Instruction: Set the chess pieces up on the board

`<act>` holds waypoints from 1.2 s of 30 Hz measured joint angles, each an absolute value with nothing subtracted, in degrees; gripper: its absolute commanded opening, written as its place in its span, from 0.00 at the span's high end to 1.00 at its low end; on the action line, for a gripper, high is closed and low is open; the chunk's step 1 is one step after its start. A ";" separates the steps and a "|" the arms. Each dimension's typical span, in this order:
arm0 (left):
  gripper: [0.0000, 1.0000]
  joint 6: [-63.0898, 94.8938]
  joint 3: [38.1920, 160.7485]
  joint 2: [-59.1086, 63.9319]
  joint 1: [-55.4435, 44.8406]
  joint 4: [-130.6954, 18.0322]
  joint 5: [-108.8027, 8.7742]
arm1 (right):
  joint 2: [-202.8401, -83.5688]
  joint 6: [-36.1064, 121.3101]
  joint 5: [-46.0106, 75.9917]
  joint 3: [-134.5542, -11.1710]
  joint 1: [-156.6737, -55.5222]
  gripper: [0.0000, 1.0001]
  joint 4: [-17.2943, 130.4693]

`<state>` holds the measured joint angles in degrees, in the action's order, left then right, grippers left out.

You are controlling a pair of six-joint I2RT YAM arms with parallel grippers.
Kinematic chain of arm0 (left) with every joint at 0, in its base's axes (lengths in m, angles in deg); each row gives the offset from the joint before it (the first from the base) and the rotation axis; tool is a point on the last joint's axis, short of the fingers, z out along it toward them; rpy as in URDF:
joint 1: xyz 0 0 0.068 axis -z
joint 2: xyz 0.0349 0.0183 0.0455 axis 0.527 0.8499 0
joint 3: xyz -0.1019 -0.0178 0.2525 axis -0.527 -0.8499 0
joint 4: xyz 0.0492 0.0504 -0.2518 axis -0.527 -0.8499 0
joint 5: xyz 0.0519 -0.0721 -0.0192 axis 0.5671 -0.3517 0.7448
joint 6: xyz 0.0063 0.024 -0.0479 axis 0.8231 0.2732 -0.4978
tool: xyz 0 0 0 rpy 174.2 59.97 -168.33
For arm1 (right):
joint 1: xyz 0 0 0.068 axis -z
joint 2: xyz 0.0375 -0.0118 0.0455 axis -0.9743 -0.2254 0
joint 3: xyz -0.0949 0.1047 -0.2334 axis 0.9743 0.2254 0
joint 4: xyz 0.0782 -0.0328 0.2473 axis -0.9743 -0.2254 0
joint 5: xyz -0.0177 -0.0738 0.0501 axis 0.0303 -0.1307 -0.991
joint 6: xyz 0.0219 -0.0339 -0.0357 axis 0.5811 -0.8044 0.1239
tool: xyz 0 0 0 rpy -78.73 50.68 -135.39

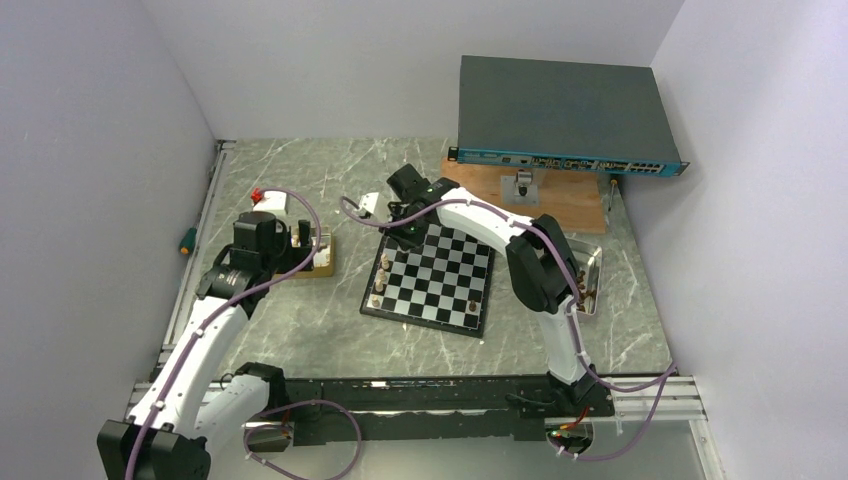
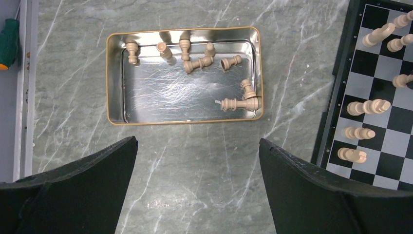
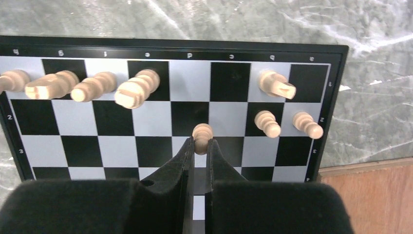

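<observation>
The black-and-silver board [image 1: 440, 285] lies mid-table. My right gripper [image 3: 199, 146] is over its far left corner [image 1: 400, 218], shut on a light tan pawn [image 3: 202, 135] above the second row. Several light pieces [image 3: 136, 87] stand along the board's [image 3: 117, 117] edge row, with two pawns [image 3: 268, 123] in front of them. My left gripper [image 2: 197, 144] hangs open over bare table, just short of a metal tray [image 2: 111, 83] that holds several light chess pieces [image 2: 197, 63], most lying down. The board's edge [image 2: 365, 63] with light pieces [image 2: 367, 106] shows at the right of the left wrist view.
A second metal tray [image 1: 597, 262] with dark pieces sits right of the board, partly behind the right arm. A grey switch box [image 1: 560, 110] rests above a brown wooden plank [image 1: 560, 200] at the back. A green-handled screwdriver [image 1: 186, 240] lies at the left edge.
</observation>
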<state>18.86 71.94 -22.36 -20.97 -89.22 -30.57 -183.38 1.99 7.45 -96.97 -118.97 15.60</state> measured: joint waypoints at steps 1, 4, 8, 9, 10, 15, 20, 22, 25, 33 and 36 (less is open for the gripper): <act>0.00 18.86 71.94 -22.21 -20.99 -89.16 -30.60 | -183.57 2.36 7.69 -97.21 -118.73 1.00 15.69; 0.00 18.86 71.94 -21.44 -21.15 -89.05 -30.94 | -184.07 3.19 8.48 -98.09 -118.16 1.00 15.97; 0.00 18.86 71.94 -20.61 -21.34 -89.02 -31.38 | -185.15 4.19 8.87 -99.57 -117.48 1.00 16.47; 0.00 18.86 71.94 -20.53 -21.36 -89.00 -31.38 | -185.45 4.39 8.87 -99.77 -117.33 1.00 16.69; 0.00 18.86 71.94 -20.53 -21.39 -88.98 -31.40 | -185.76 4.56 8.85 -99.88 -117.16 1.00 16.78; 0.00 18.84 71.92 -20.24 -21.60 -88.39 -31.43 | -187.18 5.09 8.74 -100.36 -116.74 1.00 16.71; 0.00 18.82 71.94 -19.59 -21.65 -88.22 -31.43 | -187.40 5.42 8.37 -100.51 -116.65 0.99 16.67; 0.00 18.82 71.94 -19.35 -21.69 -88.22 -31.45 | -187.40 5.46 7.93 -100.80 -116.65 0.99 16.61; 0.00 18.79 71.94 -18.91 -21.74 -88.19 -31.45 | -187.40 5.57 7.10 -101.21 -116.65 0.99 16.52; 0.00 18.75 71.94 -18.10 -21.87 -88.17 -31.45 | -187.81 5.61 6.51 -101.45 -116.61 0.98 16.37; 0.00 18.68 71.94 -17.88 -21.87 -88.15 -31.45 | -188.07 5.59 6.38 -101.48 -116.59 0.97 15.84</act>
<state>18.68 71.94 -17.88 -21.87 -88.15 -31.45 -188.07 5.59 6.38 -101.48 -116.59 15.84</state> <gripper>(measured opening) 0.996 0.087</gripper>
